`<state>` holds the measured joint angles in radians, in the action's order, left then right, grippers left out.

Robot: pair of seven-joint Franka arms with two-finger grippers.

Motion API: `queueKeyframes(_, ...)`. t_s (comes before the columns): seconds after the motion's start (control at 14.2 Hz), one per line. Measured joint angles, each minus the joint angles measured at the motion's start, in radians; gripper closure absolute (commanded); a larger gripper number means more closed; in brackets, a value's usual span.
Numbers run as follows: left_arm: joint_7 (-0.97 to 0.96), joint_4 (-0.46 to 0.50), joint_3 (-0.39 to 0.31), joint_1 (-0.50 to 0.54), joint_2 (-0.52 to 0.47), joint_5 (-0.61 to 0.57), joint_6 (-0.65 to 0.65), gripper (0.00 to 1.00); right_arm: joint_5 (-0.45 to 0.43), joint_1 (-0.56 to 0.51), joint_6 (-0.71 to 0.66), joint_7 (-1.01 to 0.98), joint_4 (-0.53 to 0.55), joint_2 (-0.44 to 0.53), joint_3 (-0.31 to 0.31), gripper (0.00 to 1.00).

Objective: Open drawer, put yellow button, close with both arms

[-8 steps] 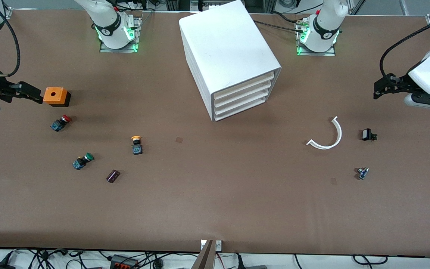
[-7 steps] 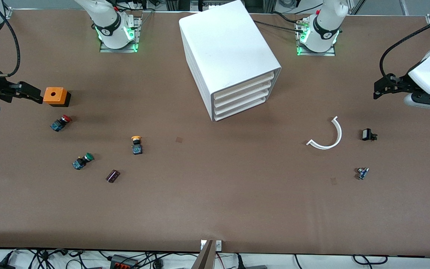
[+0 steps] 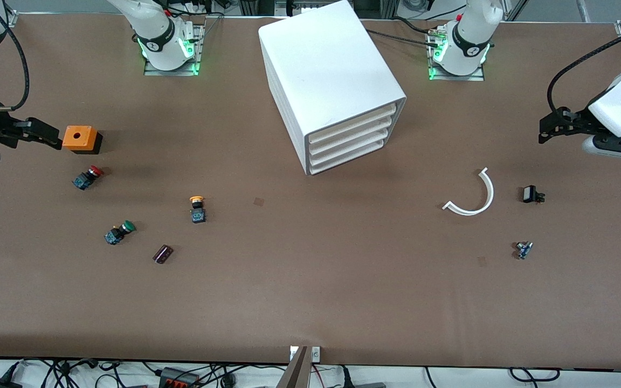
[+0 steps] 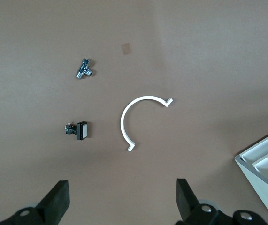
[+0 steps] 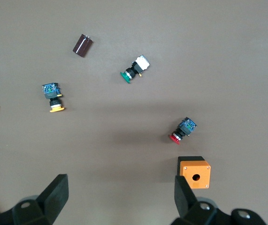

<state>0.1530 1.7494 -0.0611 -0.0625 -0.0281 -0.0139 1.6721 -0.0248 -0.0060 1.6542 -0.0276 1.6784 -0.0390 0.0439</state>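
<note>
The white cabinet [image 3: 328, 70] stands at the table's middle, near the arms' bases; a corner of it shows in the left wrist view [image 4: 265, 164]. Its uppermost drawer [image 3: 353, 124] is shut, like the three below. The yellow button [image 3: 197, 208] lies on the table toward the right arm's end, nearer the front camera than the cabinet; it also shows in the right wrist view [image 5: 53, 96]. My left gripper [image 3: 544, 129] is open and empty over the left arm's end of the table [image 4: 122, 199]. My right gripper [image 3: 47, 138] is open and empty beside an orange box [image 5: 119, 194].
Near the right gripper: the orange box [image 3: 80, 138], a red button [image 3: 88, 177], a green button [image 3: 119, 231], a dark cylinder [image 3: 163, 254]. Toward the left arm's end: a white curved strip [image 3: 475, 196], a small black part [image 3: 531, 194], a metal fitting [image 3: 523, 249].
The left arm's wrist has shifted very slightly. Nothing on the table has moved and both grippers stay open.
</note>
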Motion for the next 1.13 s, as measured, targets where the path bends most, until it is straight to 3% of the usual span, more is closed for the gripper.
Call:
queueKeyframes(0.35,0.001,0.001,0.001,-0.035,0.05,0.0,-0.036,0.0,0.002,0.032,0.013,-0.002,0.006,-0.038,-0.003,0.0)
queueKeyframes(0.64,0.024,0.002,0.007,-0.075,0.148,0.014,-0.039,0.0,0.003,0.112,0.043,-0.001,0.009,-0.102,-0.006,0.0)
queueKeyframes(1.13,0.146,0.008,0.069,-0.091,0.27,0.476,-0.115,0.0,0.047,0.261,0.137,0.006,0.013,-0.254,-0.009,0.0)
